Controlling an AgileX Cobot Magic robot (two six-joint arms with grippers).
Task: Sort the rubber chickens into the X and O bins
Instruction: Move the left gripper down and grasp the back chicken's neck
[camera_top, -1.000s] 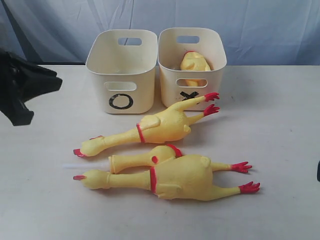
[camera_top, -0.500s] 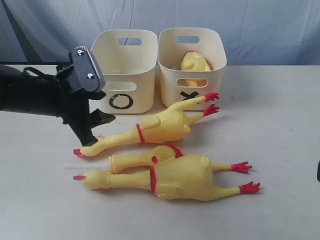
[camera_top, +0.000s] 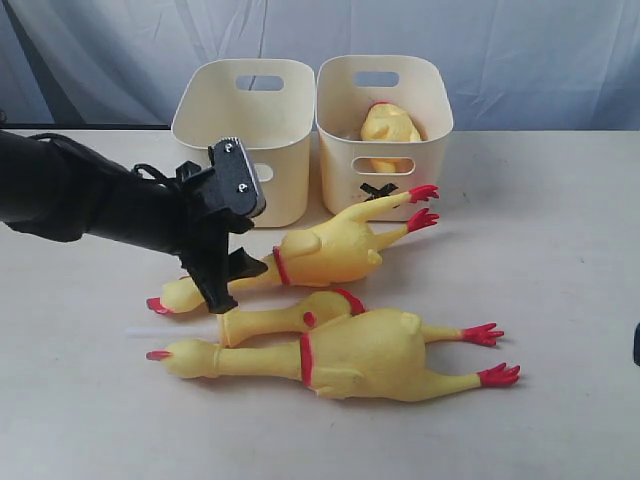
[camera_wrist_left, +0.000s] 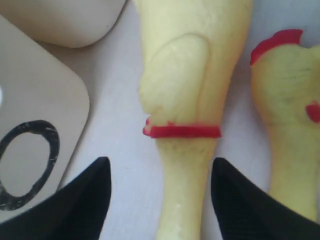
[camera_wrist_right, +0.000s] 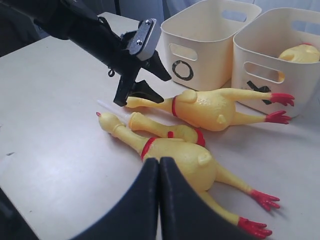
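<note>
The left pincer (camera_wrist_left: 159, 172) gapes wide astride the neck of the rear chicken (camera_wrist_left: 192, 65), seemingly off-centre; lower squarely, then close below its red band (camera_wrist_left: 182, 131).

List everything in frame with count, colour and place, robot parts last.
rubber chickens: 4, yellow with red trim; small chicken inside the X bin, three lying on the table: rear chicken nearest the bins, slim chicken in the middle, largest chicken in front
bins: 2, cream; side by side at the back of the table, O bin on the left in the exterior view, X bin on the right
table: 1, off-white; under everything
backdrop cloth: 1, blue-grey; behind the bins
left arm: 1, black; reaching in from the left
left fingers: 2, black; open, either side of the rear chicken's neck
right fingers: 2, black; shut together, holding nothing
</note>
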